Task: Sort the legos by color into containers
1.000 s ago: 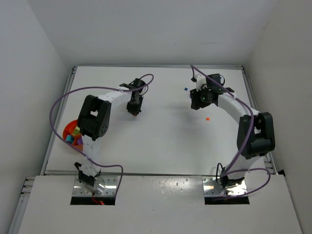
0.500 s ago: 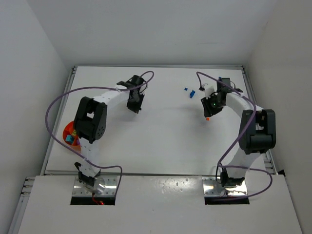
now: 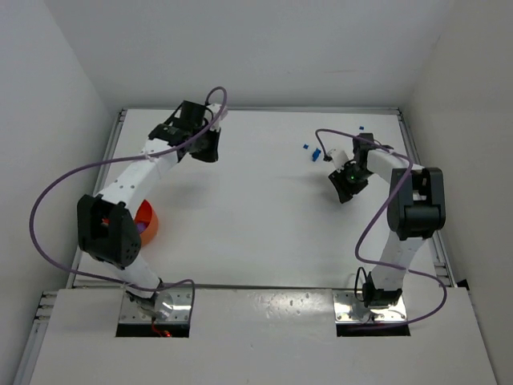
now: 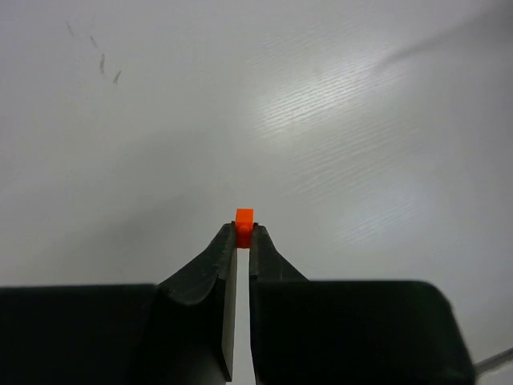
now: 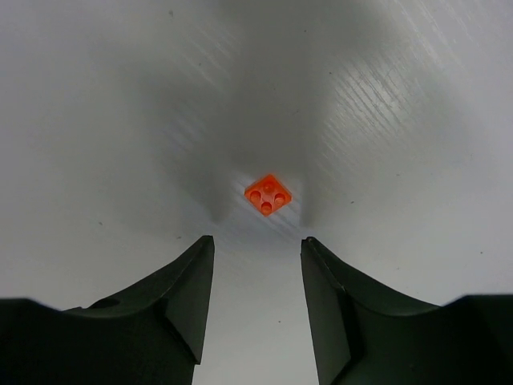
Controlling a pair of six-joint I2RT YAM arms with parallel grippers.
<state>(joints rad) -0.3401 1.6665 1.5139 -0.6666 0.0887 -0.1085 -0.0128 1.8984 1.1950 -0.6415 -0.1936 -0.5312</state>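
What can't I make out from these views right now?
- Top view: the left arm's joint covers most of the orange bowl; contents hidden.
- Top view: the blue legos are too small to tell shapes.
- Top view: the right gripper hides the orange lego beneath it.
- Left wrist view: the left gripper covers most of its orange brick.

right claw (image 5: 255,265): jaws apart; orange lego (image 5: 268,195): studs up on table (image 5: 96,120), just beyond fingertips
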